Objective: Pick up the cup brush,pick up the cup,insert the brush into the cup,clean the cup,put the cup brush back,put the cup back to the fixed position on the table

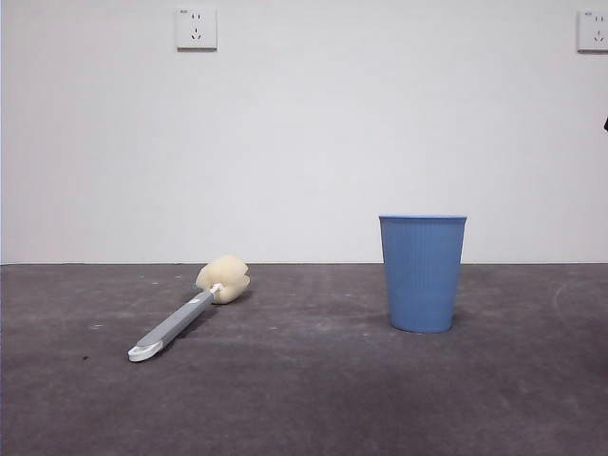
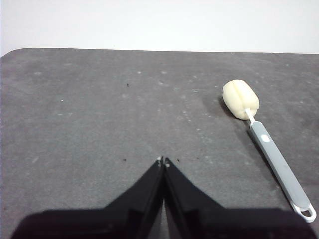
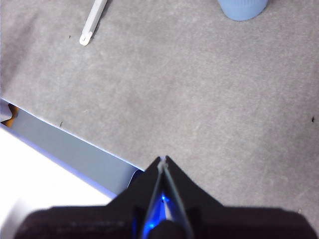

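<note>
Where wall (image 1: pixel 304 142) meets table (image 1: pixel 304 399).

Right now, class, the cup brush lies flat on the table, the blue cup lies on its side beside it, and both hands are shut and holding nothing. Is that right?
One detail is wrong. The blue cup is not on its side: the front view shows it standing upright, apart from the cup brush. The brush does lie flat on the table, and the left hand and right hand are both shut and hold nothing.

A plain white wall (image 1: pixel 304 142) rises behind the far edge of the dark grey worktop (image 1: pixel 304 399). Two white wall sockets sit high up, one (image 1: pixel 196 28) left, one (image 1: pixel 593 30) far right.
</note>
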Controlling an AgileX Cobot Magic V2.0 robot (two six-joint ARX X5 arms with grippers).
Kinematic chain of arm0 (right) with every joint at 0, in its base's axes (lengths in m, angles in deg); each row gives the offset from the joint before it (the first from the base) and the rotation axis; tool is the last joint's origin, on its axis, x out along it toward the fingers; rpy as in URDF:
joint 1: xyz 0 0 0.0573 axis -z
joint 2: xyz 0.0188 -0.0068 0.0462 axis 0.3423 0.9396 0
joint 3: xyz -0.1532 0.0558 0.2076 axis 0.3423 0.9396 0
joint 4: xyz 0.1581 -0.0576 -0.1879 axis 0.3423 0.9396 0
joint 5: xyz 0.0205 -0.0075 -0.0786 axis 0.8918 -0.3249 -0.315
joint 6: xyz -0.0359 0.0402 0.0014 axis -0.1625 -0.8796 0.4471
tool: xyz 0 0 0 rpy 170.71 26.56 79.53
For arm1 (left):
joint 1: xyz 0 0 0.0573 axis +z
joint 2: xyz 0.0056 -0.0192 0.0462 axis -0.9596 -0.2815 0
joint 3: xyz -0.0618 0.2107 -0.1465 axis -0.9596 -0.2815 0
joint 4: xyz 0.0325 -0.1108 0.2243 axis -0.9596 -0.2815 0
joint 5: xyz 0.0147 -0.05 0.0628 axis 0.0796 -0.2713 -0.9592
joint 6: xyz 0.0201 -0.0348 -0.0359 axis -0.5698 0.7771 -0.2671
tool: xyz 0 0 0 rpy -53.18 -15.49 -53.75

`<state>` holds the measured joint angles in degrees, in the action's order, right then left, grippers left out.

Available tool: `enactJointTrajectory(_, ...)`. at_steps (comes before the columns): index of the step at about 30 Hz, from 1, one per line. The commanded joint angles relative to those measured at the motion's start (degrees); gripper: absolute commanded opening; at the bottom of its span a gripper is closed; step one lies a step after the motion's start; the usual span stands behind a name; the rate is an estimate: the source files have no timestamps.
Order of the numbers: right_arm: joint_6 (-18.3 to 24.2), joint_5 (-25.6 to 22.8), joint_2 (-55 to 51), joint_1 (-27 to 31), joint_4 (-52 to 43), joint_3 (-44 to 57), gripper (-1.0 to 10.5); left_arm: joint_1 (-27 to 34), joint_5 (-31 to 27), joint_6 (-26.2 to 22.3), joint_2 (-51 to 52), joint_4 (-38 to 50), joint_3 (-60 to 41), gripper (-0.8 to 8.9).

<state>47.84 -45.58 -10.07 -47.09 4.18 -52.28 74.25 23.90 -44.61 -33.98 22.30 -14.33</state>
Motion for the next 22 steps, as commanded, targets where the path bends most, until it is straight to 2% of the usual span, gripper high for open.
enactJointTrajectory(1, 1.9, -0.4, -0.2, -0.1, -0.6, -0.3, 0.0, 0.2, -0.2, 0.2, 0.2, 0.1, -0.7, -0.02)
enactJointTrajectory(3, 5.3, -1.9, -0.9, 0.6, -2.5, -0.3, 0.0, 0.2, -0.1, 0.2, 0.2, 0.1, -0.7, -0.02)
enactJointTrajectory(6, 6.1, -6.4, -3.7, 2.9, -7.8, 0.0, 0.0, 0.2, -0.2, 0.2, 0.2, 0.1, -0.7, -0.02)
enactJointTrajectory(12, 6.4, -6.1, -14.3, 10.4, -23.4, 6.5, 0.0, 0.2, 0.0, 0.2, 0.2, 0.1, -0.7, -0.02)
enactJointTrajectory(16, 6.8, -6.2, -22.2, 15.6, -32.9, 16.3, 0.0, 0.2, -0.1, 0.2, 0.2, 0.1, -0.7, -0.02)
enactJointTrajectory(22, 6.5, -6.3, -31.9, 20.7, -40.3, 28.7, 0.0, 0.2, -0.1, 0.2, 0.2, 0.1, -0.7, -0.02)
